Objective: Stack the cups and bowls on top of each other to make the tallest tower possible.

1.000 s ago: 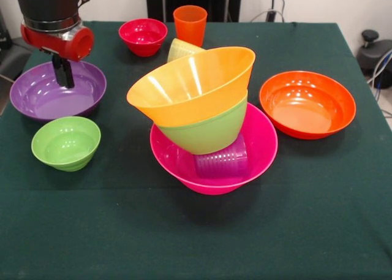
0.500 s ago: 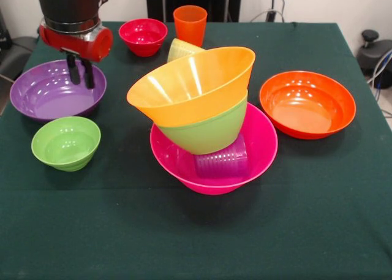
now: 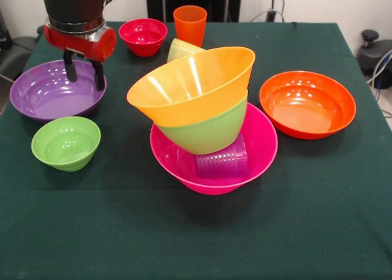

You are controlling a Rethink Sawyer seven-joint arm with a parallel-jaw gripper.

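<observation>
Tower [image 3: 205,117], bench centre: pink bowl [image 3: 260,142] as base, purple cup [image 3: 222,160] lying in it, green bowl [image 3: 208,130] and yellow-orange bowl [image 3: 190,84] tilted on top. Purple bowl [image 3: 46,93], left edge, not yet stacked. Step judged: picking up the purple bowl. Gripper [image 3: 84,71] hangs upright at its far rim, fingers [image 3: 98,75] spread, pinching nothing, both over the bowl's inside. Next move calls for closing on the rim, then lifting clear of the leaning stack.
</observation>
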